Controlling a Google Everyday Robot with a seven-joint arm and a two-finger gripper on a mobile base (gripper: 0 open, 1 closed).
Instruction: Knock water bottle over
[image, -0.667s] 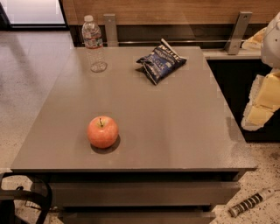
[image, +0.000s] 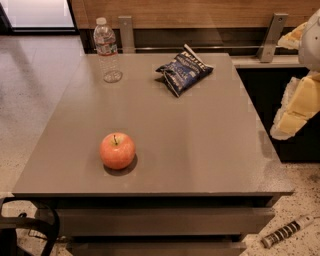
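Note:
The water bottle (image: 107, 50) is a small clear ribbed bottle with a white cap and a red-and-white label band. It stands upright at the far left corner of the grey table (image: 200, 150). My gripper (image: 292, 110) shows as a cream-coloured shape at the right edge of the view. It hangs beside the table's right side, far from the bottle and touching nothing.
A red apple (image: 117, 150) sits near the table's front left. A dark blue chip bag (image: 184, 70) lies at the back centre. A wooden wall with metal brackets (image: 126, 32) runs behind the table. A striped object (image: 287, 231) lies on the floor at the front right.

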